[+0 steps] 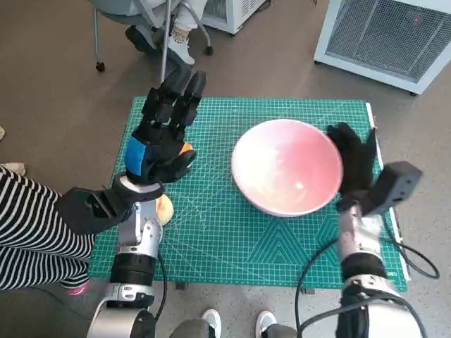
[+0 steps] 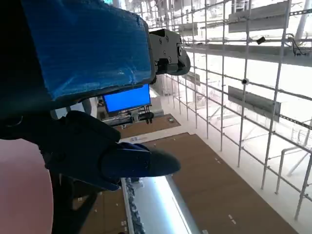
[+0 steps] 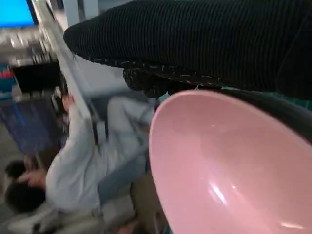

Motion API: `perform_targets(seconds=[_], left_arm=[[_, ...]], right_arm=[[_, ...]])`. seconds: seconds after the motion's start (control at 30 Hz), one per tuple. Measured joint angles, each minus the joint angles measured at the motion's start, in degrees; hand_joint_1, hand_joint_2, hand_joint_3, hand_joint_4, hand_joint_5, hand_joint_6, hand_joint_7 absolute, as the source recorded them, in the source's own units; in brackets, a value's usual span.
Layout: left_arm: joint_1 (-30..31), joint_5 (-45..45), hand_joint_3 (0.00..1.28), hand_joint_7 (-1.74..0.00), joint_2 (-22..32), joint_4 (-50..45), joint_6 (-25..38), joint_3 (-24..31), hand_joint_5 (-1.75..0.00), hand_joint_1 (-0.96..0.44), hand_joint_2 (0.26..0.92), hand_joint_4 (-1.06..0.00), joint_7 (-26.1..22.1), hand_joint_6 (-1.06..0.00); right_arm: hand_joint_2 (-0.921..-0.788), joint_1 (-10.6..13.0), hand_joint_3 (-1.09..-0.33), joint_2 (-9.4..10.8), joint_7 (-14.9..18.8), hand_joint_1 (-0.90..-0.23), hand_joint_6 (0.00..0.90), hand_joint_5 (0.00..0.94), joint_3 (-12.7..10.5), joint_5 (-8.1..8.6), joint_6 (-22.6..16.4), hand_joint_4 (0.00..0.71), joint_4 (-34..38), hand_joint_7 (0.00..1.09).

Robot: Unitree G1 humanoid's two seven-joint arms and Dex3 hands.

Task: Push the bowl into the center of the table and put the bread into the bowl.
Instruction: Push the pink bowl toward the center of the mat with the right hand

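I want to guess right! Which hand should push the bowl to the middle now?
The right hand, probably. It sits against the far-right side of the bowl, which lies right of the mat's middle. The left hand hovers over the bread, away from the bowl.

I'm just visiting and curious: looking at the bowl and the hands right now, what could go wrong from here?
The right hand rests against the bowl rim on its outer side; a high push could tip the bowl rather than slide it. The bread lies mostly hidden under the left hand, which is raised and holds nothing, so a grasp might miss. The bread also sits near the mat edge and could be knocked off.
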Motion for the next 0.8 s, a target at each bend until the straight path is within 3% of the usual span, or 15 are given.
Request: perform_targets(seconds=[0.27,0.5,0.8], left_arm=[[0.3,-0.2,0.29,-0.35,0.4,-0.2,0.1,0.3,0.00,-0.54,0.921,-0.07,-0.1,-0.04],[0.4,-0.3,0.29,-0.33,0.6,-0.2,0.2,0.4,0.00,-0.55,0.921,-0.07,-0.1,-0.05],[0.4,-0.3,0.29,-0.31,0.6,-0.2,0.5,0.3,0.00,-0.55,0.921,-0.07,-0.1,-0.06]], right_arm=[[-0.921,-0.9,-0.889,1.6,2.6,-0.604,0.035,0.001,-0.2,0.66,1.1,0.040,0.0,0.21],[-0.921,-2.3,-0.890,3.4,4.2,-0.602,0.036,0.000,-0.7,2.41,2.3,0.036,0.0,0.19],[-0.921,-2.9,-0.914,4.0,4.9,-0.563,0.044,0.003,0.1,2.05,1.9,0.030,-0.7,0.17]])
